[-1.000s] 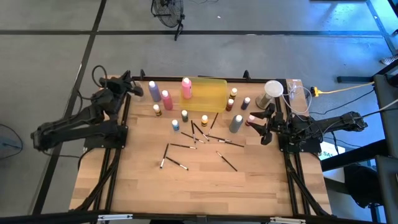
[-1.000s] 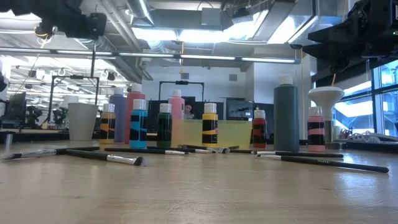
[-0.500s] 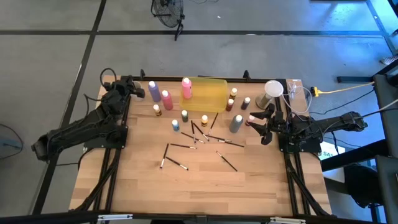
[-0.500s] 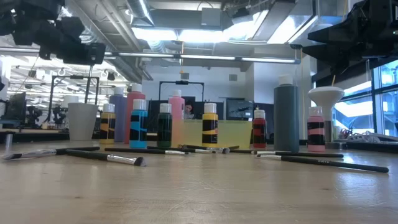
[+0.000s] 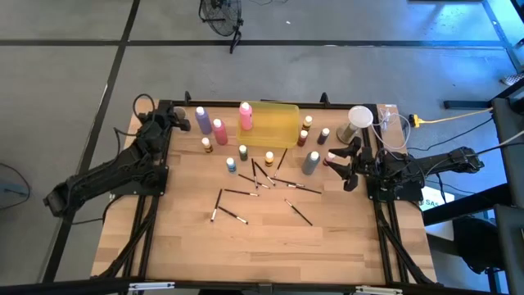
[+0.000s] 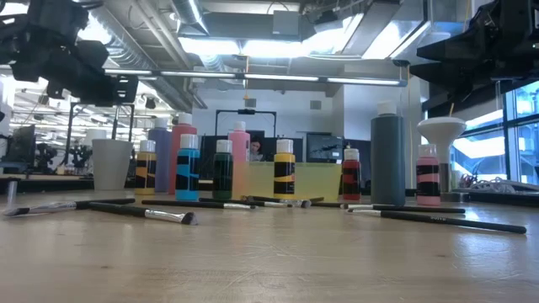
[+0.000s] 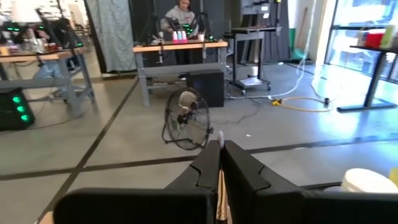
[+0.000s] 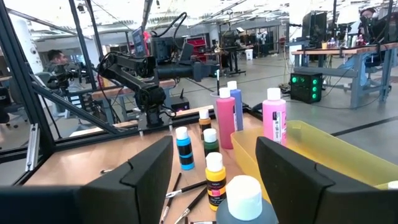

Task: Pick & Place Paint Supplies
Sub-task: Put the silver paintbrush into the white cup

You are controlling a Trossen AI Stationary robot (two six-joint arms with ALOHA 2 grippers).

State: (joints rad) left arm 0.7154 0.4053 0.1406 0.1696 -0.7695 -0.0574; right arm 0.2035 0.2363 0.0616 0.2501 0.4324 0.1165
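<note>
Worktop (image 5: 262, 246) seen from above: paint supplies cluster from 12 toward centre. Purple bottle (image 5: 202, 120) and one pink bottle (image 5: 219, 131) stand at 11, just left of the yellow tray (image 5: 278, 124), another pink bottle inside it; grey bottle (image 5: 310, 162) toward 2; brushes (image 5: 231, 216) scattered at centre. Left hand (image 5: 173, 116) raised at 10 near the edge, fingers (image 7: 208, 167) pressed together, a thin brush pinched between them. Right hand (image 5: 341, 164) at 3, fingers (image 8: 149, 165) spread, holding nothing, just beside a small pink bottle (image 5: 331, 156).
</note>
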